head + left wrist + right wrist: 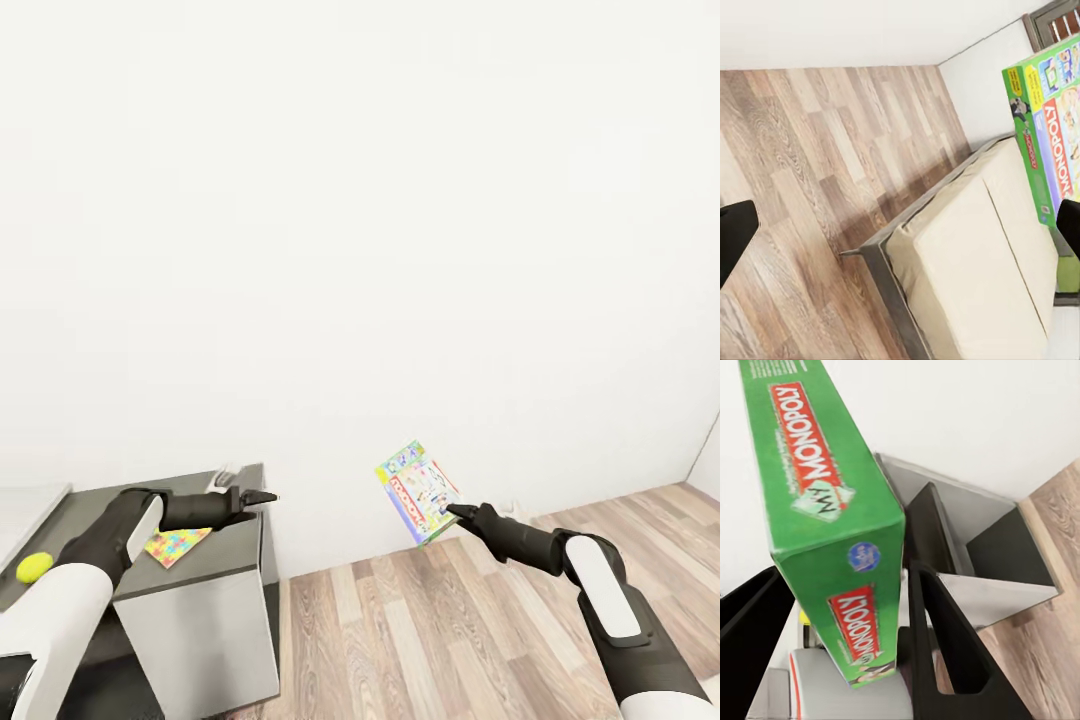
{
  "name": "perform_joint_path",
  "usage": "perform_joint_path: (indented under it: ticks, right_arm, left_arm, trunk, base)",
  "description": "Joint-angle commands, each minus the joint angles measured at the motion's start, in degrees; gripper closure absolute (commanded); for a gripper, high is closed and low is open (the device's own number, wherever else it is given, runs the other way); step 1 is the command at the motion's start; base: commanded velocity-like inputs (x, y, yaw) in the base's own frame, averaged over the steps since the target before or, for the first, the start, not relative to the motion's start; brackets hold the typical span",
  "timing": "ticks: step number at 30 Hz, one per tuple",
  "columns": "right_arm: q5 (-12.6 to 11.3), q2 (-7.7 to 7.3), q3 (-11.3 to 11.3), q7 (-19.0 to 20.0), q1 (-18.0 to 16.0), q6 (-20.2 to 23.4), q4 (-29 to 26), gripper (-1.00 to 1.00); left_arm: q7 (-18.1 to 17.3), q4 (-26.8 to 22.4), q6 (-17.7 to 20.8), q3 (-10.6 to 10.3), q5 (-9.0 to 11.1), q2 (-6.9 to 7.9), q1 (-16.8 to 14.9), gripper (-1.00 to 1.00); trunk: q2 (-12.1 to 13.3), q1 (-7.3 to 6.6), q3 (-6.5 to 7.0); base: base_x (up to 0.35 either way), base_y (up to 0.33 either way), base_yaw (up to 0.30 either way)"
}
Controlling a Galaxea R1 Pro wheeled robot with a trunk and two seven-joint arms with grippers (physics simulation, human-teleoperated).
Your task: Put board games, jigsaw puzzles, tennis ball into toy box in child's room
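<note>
Green cartoon-covered Monopoly board game box (417,492) pinched by corner in right gripper (452,512), aloft over wood-plank floor (420,630) — thin hold, could swing loose. Left gripper (268,496) parted, empty, above colourful flat jigsaw puzzle (177,545).

Home bedroom, a kid's room: white walls (360,200), wood-plank floor (450,630), low bed (975,270) with a beige mattress on a grey frame. Toys about (tennis ball (33,567), jigsaw puzzle (176,546), Monopoly board game (418,491)). Grey side unit (200,620) against the wall.
</note>
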Motion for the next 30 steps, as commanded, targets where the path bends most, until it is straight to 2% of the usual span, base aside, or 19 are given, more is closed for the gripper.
perform_joint_path:
  ticks: [1,4,7,10,12,13,18,22,25,30]
  right_arm:
    - [-0.3,0.00,-0.1,0.2,0.0,0.2,0.0,1.00]
    - [-0.3,0.00,-0.1,0.2,0.0,0.2,0.0,1.00]
    - [-0.3,0.00,-0.1,0.2,0.0,0.2,0.0,1.00]
    - [-0.3,-0.04,-0.1,0.3,0.0,0.2,0.0,1.00]
    - [-0.3,-0.04,-0.1,0.4,0.0,0.3,0.0,1.00]
    - [-0.3,-0.03,-0.1,0.4,0.0,0.3,0.0,1.00]
    - [-0.2,0.00,0.0,0.3,0.0,0.2,0.0,1.00]
    - [-0.2,0.02,0.1,0.3,0.0,0.1,0.0,1.00]
    - [-0.2,0.02,0.1,0.2,0.0,0.1,0.0,1.00]
    - [-0.1,0.03,0.1,0.3,0.0,0.1,-0.1,1.00]
  left_arm:
    - [-0.4,0.0,0.3,0.1,0.1,0.04,0.0,-1.00]
    - [-1.2,-0.2,0.5,0.1,0.2,0.22,0.0,-1.00]
    - [-3.6,-1.8,0.8,0.0,0.3,0.59,0.1,-1.00]
    - [-9.9,-5.4,2.3,-0.2,0.3,1.70,0.6,-1.00]
    - [-15.5,-8.1,3.0,-0.3,0.2,3.34,1.7,-1.00]
    - [-16.7,-8.7,3.1,-0.2,0.2,3.79,2.0,-1.00]
    - [-25.9,-12.5,3.5,-0.2,0.2,8.53,3.6,-1.00]
    - [-31.3,-13.2,3.4,0.1,0.1,9.69,4.6,-1.00]
    - [-33.6,-13.4,3.4,0.2,0.1,10.43,4.9,-1.00]
    - [-34.3,-13.4,3.3,0.3,0.1,10.80,5.0,-1.00]
  trunk:
    - [0.0,0.02,-0.02]
    - [0.0,0.02,-0.02]
    - [0.0,0.02,-0.02]
    - [0.0,0.02,-0.02]
    - [0.0,0.02,-0.02]
    - [0.0,0.02,-0.02]
    - [0.0,0.02,-0.02]
    - [0.0,0.02,-0.02]
    - [0.0,0.02,-0.02]
    - [0.0,0.02,-0.05]
  base:
    - [0.000,0.000,0.289]
    - [0.000,0.000,0.289]
    - [0.000,0.000,0.289]
    - [0.000,0.000,0.289]
    - [0.000,0.000,0.289]
    - [0.000,0.000,0.289]
    - [0.000,0.000,0.289]
    - [0.000,0.000,0.289]
    - [0.000,0.000,0.289]
    - [0.000,0.000,0.282]
